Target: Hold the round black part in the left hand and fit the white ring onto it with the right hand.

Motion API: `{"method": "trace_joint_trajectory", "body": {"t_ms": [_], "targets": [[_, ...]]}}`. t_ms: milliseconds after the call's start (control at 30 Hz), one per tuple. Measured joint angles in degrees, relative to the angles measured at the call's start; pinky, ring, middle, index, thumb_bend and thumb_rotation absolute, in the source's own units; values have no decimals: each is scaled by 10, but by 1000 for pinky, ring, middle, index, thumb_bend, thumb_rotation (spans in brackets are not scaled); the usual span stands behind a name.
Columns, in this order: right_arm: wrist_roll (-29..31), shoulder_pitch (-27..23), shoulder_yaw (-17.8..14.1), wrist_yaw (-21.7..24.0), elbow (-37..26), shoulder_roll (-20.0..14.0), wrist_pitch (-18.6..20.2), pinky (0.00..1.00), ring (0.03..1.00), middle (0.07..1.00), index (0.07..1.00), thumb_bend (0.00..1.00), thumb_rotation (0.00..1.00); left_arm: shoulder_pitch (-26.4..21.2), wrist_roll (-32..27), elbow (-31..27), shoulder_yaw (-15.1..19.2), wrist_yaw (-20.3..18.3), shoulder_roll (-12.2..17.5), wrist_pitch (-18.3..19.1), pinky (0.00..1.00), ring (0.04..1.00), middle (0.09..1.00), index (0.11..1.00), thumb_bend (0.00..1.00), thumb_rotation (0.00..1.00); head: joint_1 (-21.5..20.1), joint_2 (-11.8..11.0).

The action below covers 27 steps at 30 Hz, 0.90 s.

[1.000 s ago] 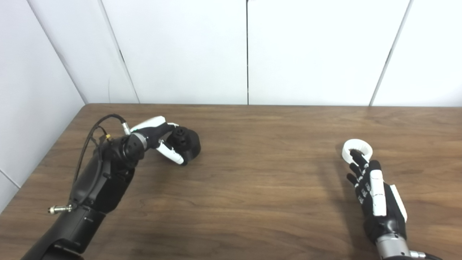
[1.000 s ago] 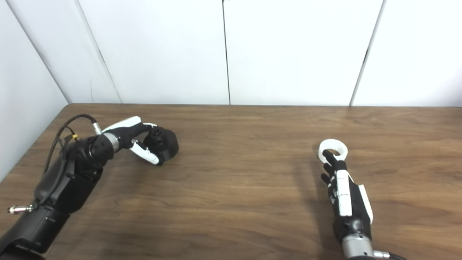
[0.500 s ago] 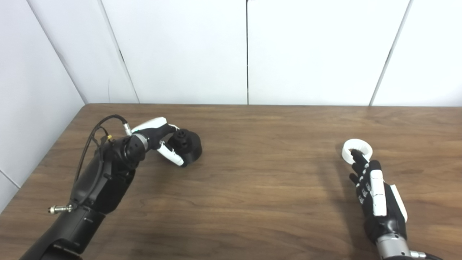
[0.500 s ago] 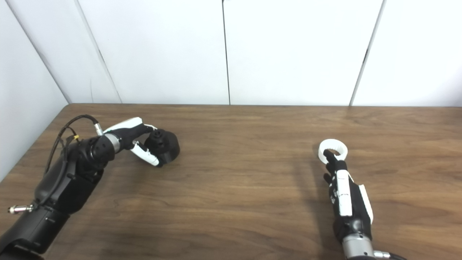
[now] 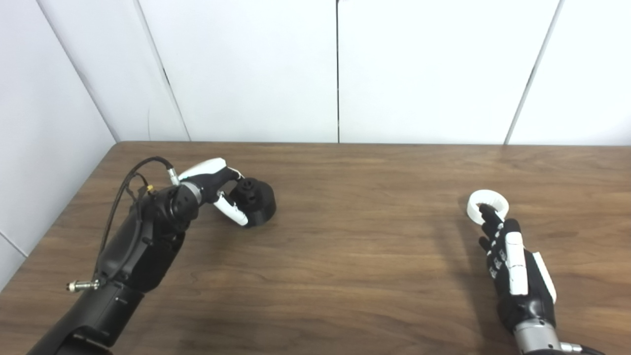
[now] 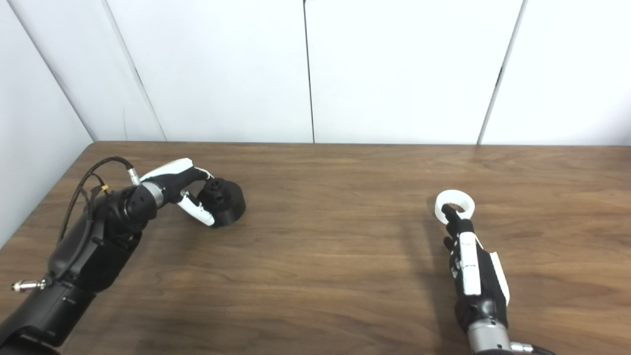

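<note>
**Black part righted at far left**

Tipped more upright since a second ago, the round black part (image 5: 254, 198) sits on the table (image 5: 345, 246), left hand (image 5: 217, 190) closing around it; grasp unconfirmed. At near right, right hand (image 5: 510, 266) fingertips touch the white ring (image 5: 485, 204), not yet lifted.

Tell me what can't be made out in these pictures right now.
- Whether the left hand truly grips the round black part: in both eye views its fingers and the part's own body hide the contact.
- Whether the right hand pinches the white ring: its fingertips cover the ring's near edge.
</note>
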Motion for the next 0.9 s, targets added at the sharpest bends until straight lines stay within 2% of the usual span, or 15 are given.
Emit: {"method": "trace_joint_trajectory", "body": {"t_ms": [200,333,633,900], "targets": [[-2,0,0,1,0,0,0,973,979,953,888,569,1000,3,-9,0,4,22,-1,-2,993,1000,951,722,788,171,0,1],[-2,0,0,4,0,0,0,979,983,955,891,573,1000,5,-12,0,3,33,-2,-2,937,1000,963,715,792,161,-1,2],[-2,0,0,6,-1,0,3,979,980,953,894,571,1000,13,-15,-9,0,39,-2,-2,928,1000,956,709,806,176,1,4],[-5,0,0,9,-1,-1,3,983,977,949,895,575,1000,27,-15,-40,0,38,-5,-2,927,1000,946,708,819,177,0,4]]}}
